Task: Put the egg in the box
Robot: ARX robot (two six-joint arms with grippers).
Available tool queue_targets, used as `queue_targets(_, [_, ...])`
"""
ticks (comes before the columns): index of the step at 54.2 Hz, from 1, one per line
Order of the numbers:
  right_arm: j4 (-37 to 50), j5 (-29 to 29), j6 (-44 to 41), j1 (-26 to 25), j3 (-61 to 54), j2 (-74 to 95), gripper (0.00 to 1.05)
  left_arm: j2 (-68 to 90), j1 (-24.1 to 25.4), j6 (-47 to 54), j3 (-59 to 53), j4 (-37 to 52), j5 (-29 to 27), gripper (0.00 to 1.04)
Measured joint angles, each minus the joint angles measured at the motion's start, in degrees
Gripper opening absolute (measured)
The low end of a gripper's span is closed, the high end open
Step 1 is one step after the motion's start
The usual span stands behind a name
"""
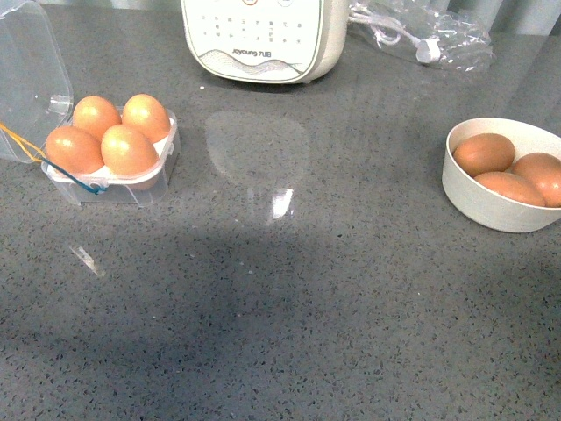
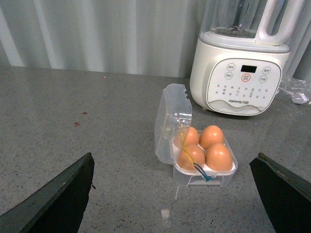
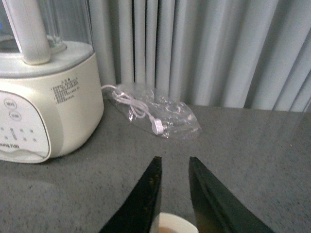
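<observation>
Countertop (image 1: 289,316): grey speckled stone, polished, with soft reflections.

Blender (image 1: 263,35): cream plastic base with a printed button panel, standing at the back of the counter, well apart from the box.

Bag (image 1: 438,35): crinkled clear plastic holding a white cable (image 3: 141,114), lying beside the blender before a pleated grey curtain (image 3: 204,48).

Bowl (image 1: 478,202): round, white and matte, at the counter's right side. It holds three smooth brown eggs.

Box (image 1: 153,180): small clear plastic case with a white cell tray, at the counter's left side. Its hinged lid (image 2: 170,121) stands open, and yellow and blue bands cross one corner.

Egg (image 1: 129,149): smooth, orange-brown, oval, seated in the box. It is one of four alike, and all four cells are filled.

Left gripper (image 2: 173,156): dark fingers spread wide, holding nothing. The box and egg lie ahead between the finger lines, apart from both.

Right gripper (image 3: 174,162): fingers a narrow gap apart, holding nothing, short of the bowl and far across the counter from the egg.
</observation>
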Motion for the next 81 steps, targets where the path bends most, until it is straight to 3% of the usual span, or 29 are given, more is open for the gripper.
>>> queue_targets(2, [0.00, -1.01, 0.00, -0.74, -1.42, -1.60, 0.03, 0.00, 0.00, 0.00, -0.02, 0.00, 0.00, 0.98])
queue_targets(32, [-3.58, -9.18, 0.15, -9.46, -15.63, -19.21, 0.03, 0.00, 0.00, 0.00, 0.00, 0.00, 0.02, 0.98])
queue_targets(51, [-15.89, -15.43, 0.17, -16.00, -18.58, -34.64, 0.03, 0.00, 0.00, 0.00, 0.00, 0.00, 0.00, 0.98])
queue_targets(81, [-35.80, -15.76, 0.17, -16.11, -19.17, -56.46, 0.03, 0.00, 0.00, 0.00, 0.00, 0.00, 0.02, 0.98])
